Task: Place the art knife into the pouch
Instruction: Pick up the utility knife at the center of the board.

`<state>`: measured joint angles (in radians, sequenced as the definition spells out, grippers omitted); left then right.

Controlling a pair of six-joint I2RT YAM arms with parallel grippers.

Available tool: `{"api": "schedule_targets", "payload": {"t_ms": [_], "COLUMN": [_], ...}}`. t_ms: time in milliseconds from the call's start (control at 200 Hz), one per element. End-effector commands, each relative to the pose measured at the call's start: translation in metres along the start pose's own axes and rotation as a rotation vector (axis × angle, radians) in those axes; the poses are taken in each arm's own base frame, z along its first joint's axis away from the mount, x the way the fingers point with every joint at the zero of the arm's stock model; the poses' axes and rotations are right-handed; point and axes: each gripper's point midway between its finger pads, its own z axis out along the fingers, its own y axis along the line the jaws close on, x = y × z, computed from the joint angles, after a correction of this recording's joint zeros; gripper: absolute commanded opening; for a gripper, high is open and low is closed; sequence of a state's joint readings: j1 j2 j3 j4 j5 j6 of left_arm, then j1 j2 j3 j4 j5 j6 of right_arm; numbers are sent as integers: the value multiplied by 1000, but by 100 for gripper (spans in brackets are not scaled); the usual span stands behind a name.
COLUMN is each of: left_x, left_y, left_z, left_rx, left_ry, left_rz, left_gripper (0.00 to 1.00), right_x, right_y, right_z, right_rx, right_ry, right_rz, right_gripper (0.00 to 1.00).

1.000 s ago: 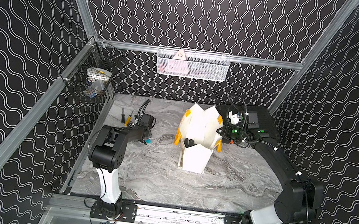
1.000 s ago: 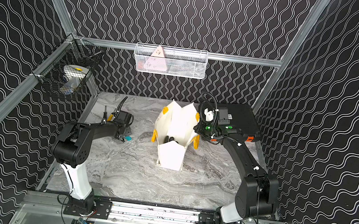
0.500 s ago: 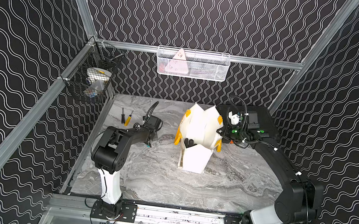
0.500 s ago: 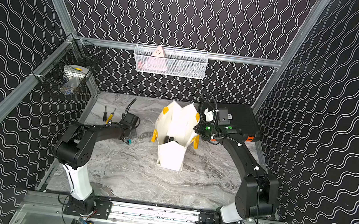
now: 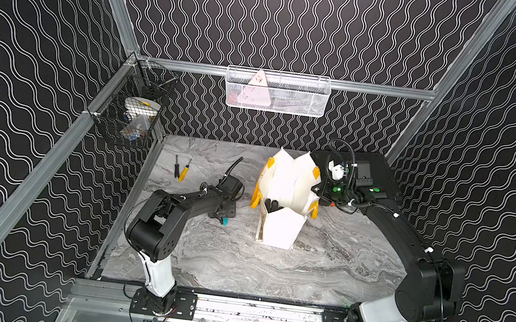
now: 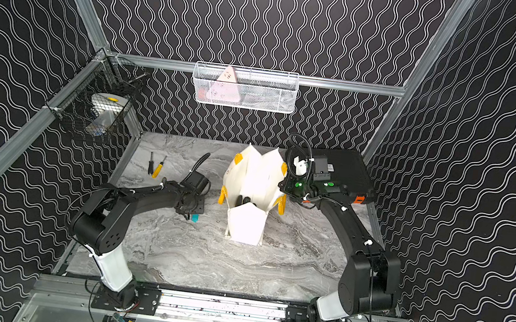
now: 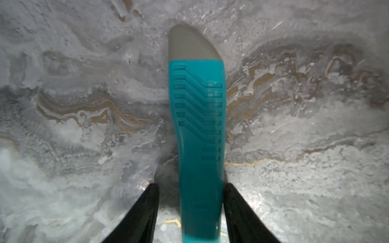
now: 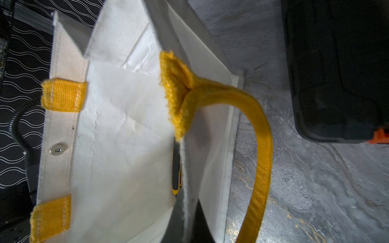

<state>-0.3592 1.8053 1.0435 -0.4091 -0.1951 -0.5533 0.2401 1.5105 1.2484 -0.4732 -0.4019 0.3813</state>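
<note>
Farthest left, two small screwdrivers [image 5: 183, 172] lie on the marble tabletop [image 5: 237, 266], well apart from the work. Next comes the left gripper [image 7: 191, 185], low over the table. Its black fingers [image 7: 147, 210] stand apart on either side of the teal art knife [image 7: 197, 126]. We see a gap on one side, and the other finger is at or touching the handle's edge, so we judge that the knife is not firmly clamped. The knife points away from the wrist, grey end outward, and we cannot tell whether it rests on the marble or hangs just above it. In both top views it is left of the pouch [image 5: 279, 231] and apart from it.

The pouch stands upright with its mouth up, its gussets folded inward and dark tool handles already inside. The right gripper [image 8: 187, 227] is pinched together on the pouch's right-hand rim, beside a yellow loop handle [image 8: 261, 147]. The black hard case [image 5: 382, 170] sits behind it.

We see these risks:
- If the left arm lifts before closing, the knife stays behind or slides out.
- A grip near one end could let the long handle swing.
- At the mouth, the knife may snag on a folded gusset or on the tools inside.
- A hard push could tip the pouch if the right pinch slips.
</note>
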Motion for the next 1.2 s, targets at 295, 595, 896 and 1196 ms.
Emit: {"api": "schedule_targets", "payload": {"t_ms": [295, 595, 896, 1196], "left_x": [42, 46, 27, 3], "left_y": [4, 11, 15, 16], "left_z": [31, 34, 11, -23], "left_rx": [-14, -26, -39, -47], "left_ry": [198, 202, 133, 65], "left_rz": [30, 33, 43, 58], "left_gripper": [52, 20, 15, 11], "right_x": [-3, -3, -4, -5], "right_y": [6, 7, 8, 10], "right_z": [-4, -7, -8, -9], "right_rx": [-22, -25, -24, -26], "right_ry": [-19, -22, -29, -31], "right_rz": [-13, -12, -14, -17], "right_gripper": [0, 0, 0, 0]}}
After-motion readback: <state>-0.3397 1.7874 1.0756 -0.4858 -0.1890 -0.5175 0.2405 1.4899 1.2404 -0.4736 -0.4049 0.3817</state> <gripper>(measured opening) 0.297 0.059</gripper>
